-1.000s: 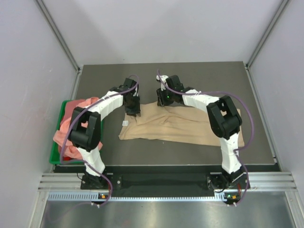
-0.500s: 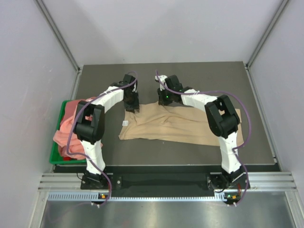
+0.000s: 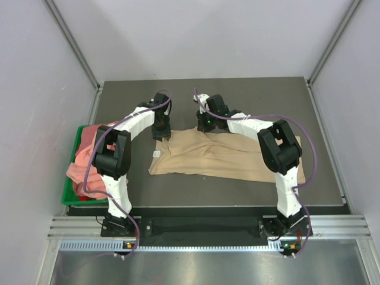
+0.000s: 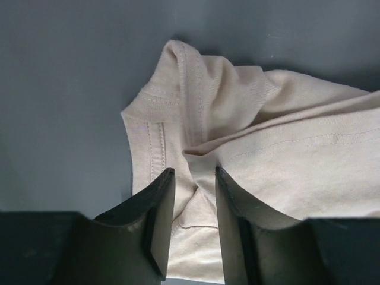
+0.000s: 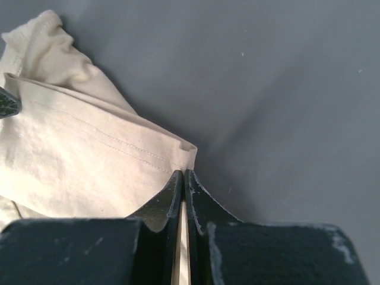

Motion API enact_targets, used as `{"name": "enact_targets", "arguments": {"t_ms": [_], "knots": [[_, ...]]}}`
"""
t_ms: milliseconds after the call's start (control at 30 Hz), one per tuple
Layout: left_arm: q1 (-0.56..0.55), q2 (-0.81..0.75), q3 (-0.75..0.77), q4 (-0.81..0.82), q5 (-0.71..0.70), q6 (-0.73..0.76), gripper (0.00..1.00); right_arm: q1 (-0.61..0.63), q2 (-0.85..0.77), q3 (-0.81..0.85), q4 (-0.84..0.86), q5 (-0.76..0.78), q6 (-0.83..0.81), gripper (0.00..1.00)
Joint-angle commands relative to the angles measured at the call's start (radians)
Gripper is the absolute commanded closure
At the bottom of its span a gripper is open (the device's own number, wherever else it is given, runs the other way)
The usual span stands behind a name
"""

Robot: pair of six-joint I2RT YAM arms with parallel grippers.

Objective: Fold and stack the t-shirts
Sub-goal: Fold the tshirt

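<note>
The tan t-shirt (image 3: 228, 155) lies spread and wrinkled across the middle of the dark table, its small white neck label (image 3: 155, 154) at its left end. My left gripper (image 3: 161, 132) is at the shirt's far left corner. In the left wrist view it (image 4: 193, 178) is open, its jaws astride a bunched fold of tan cloth (image 4: 285, 136). My right gripper (image 3: 205, 124) is at the shirt's far edge. In the right wrist view it (image 5: 183, 175) is shut on the stitched hem of the tan shirt (image 5: 77, 160). Salmon-pink t-shirts (image 3: 89, 145) are piled in a bin.
A green plastic bin (image 3: 66, 190) stands at the table's left edge and holds the pink pile. Grey walls close in the left, right and back. Bare dark table (image 3: 249, 95) lies behind the shirt and along its front.
My left gripper has moved a little toward the back of the table, along the shirt's left corner. My right gripper has stayed in place on the hem.
</note>
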Motion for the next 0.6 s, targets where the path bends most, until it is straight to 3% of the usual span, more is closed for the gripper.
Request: {"name": "enact_targets", "arguments": {"t_ms": [0,200,433,567], "knots": [[0.001,-0.027,0.008,0.030,0.032,0.013,0.62,0.022,-0.070,0.000,0.063,-0.016,-0.004,1.00],[0.001,0.001,0.024,0.034,0.042,0.013,0.69,0.024,-0.092,0.000,0.046,-0.003,-0.010,1.00],[0.001,0.017,0.061,0.003,0.061,0.016,1.00,0.024,-0.132,-0.018,0.037,-0.005,-0.002,1.00],[0.001,-0.013,0.057,-0.014,0.061,0.019,1.00,0.022,-0.165,-0.050,0.044,-0.011,0.006,1.00]]}}
